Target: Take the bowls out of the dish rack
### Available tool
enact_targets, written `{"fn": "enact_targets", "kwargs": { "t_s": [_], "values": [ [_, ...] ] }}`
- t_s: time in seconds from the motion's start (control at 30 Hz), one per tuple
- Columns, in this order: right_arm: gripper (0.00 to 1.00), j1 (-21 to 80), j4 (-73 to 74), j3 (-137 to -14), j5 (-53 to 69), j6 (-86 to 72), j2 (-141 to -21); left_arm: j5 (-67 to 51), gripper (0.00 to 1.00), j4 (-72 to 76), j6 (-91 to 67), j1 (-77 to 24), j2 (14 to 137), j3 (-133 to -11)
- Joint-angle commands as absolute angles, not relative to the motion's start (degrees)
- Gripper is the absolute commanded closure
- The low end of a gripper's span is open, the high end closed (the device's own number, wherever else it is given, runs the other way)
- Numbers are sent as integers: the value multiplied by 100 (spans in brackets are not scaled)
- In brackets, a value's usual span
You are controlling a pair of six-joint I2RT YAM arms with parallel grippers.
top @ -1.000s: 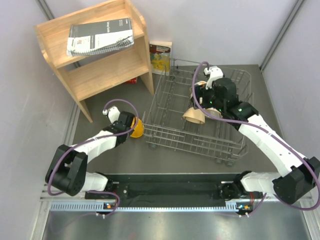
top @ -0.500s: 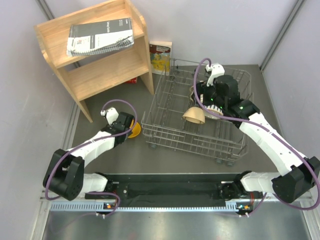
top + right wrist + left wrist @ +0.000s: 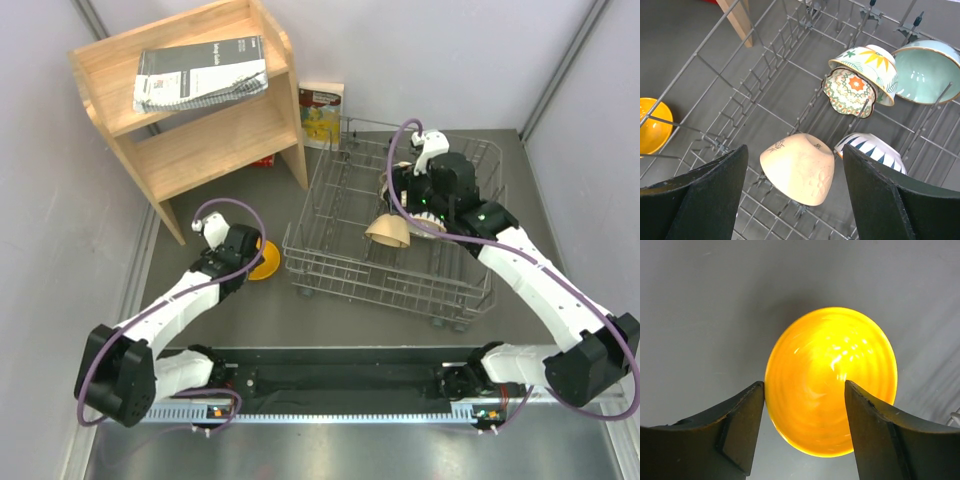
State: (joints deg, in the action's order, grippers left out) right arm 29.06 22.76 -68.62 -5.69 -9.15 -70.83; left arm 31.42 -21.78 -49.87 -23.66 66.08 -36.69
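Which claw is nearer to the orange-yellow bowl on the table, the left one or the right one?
Left. The left claw is open directly above the orange-yellow bowl, one finger on each side. The right claw is far off, over the dish rack.

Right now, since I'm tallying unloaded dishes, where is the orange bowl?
In the top view, the orange bowl sits on the table just left of the dish rack's near-left corner, right beneath the left gripper.

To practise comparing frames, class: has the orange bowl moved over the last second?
Yes. The orange bowl has shifted slightly left, away from the near-left corner of the dish rack, and now lies on the table.
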Motion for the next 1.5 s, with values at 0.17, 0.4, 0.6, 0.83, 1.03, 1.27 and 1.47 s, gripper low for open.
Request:
{"fn": "enact_targets", "kwargs": {
  "t_s": [0.17, 0.4, 0.6, 0.83, 1.03, 1.27, 1.47],
  "values": [
    [22, 3014, 2539, -7198, -650, -730, -7356, 3595, 30, -2548, -5054, -2355, 5960, -3999],
    [18, 3295, 2883, -6970, -1456, -773, -7506, 3998, 27, -2997, -4878, -2355, 5459, -4376],
    [15, 3823, 3393, -6847, -1934, -896, -7418, 4139, 25, -2979, -4685, -2355, 5072, -4447],
    [15, 4017, 3463, -6627, -1933, -1089, -7664, 3964, 25, -2953, -4693, -2347, 5089, -4465],
    [14, 4017, 3524, -6574, -2197, -1081, -8129, 3675, 26, -2628, -4693, -2355, 4896, -4227],
    [17, 3973, 3165, -6530, -2566, -1020, -8446, 3463, 27, -2637, -4755, -2355, 4703, -4105],
    [18, 3946, 2972, -6776, -3049, -818, -8727, 3533, 28, -2768, -4623, -2355, 4430, -4052]
  ]
}}
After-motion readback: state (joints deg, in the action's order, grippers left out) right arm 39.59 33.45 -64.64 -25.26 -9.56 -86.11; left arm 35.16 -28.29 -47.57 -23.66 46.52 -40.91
